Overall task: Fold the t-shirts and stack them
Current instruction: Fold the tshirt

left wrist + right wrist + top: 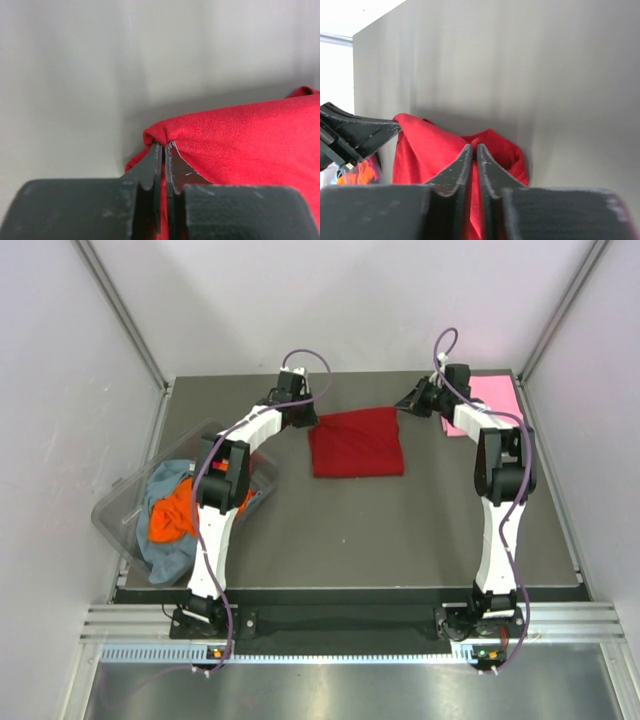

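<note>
From above and behind the arm bases, we look steeply down on the whole flat dark grey table. Our two wrist views sit low and very close, the left peering past its own black fingers, the right facing leftward. All three share the folded dark red cloth t-shirt; the right also catches the black left gripper.

Plain colours: dark red t-shirt, pink t-shirt, orange t-shirt, grey-blue t-shirt, dark grey table.
</note>
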